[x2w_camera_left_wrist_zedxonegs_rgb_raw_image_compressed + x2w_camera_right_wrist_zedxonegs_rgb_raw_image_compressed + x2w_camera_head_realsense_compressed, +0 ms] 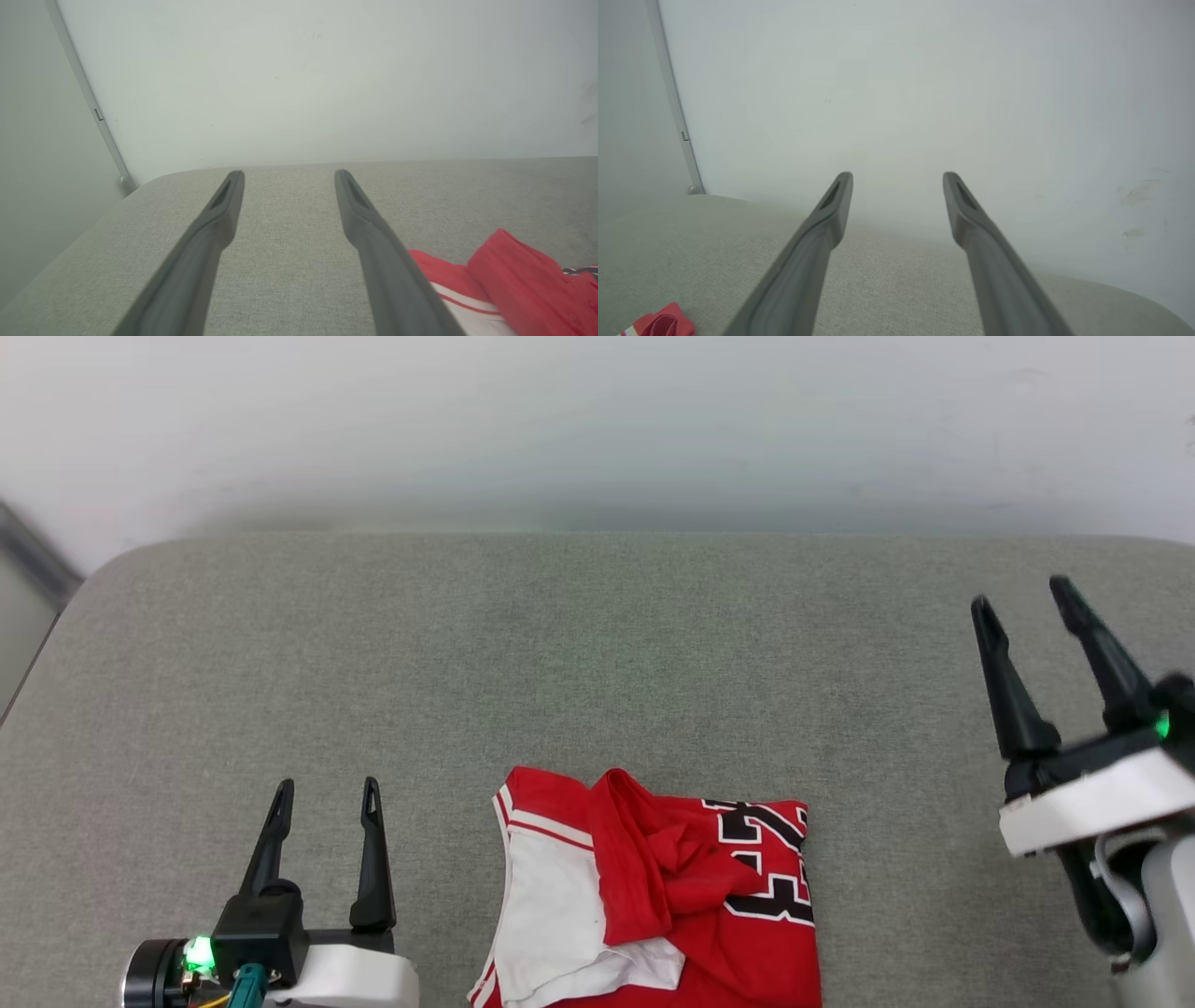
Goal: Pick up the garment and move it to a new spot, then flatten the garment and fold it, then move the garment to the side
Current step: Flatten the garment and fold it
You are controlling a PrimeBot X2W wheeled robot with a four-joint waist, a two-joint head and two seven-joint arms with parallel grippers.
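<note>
On the grey cushion (597, 653) the garment (691, 896) lies soft and light; left gripper (327, 789) and right gripper (1022, 593) have fingers apart; better grasp an edge.

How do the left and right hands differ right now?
The left hand sits low in the head view, close beside the shirt; the right hand sits farther up and farther from it. Left hand's fingers point roughly straight up the view; right hand's lean leftward. Both are open, empty, and off the shirt.

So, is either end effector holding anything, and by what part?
Nothing held. Left end effector and right end effector both open, clear of the garment.
</note>
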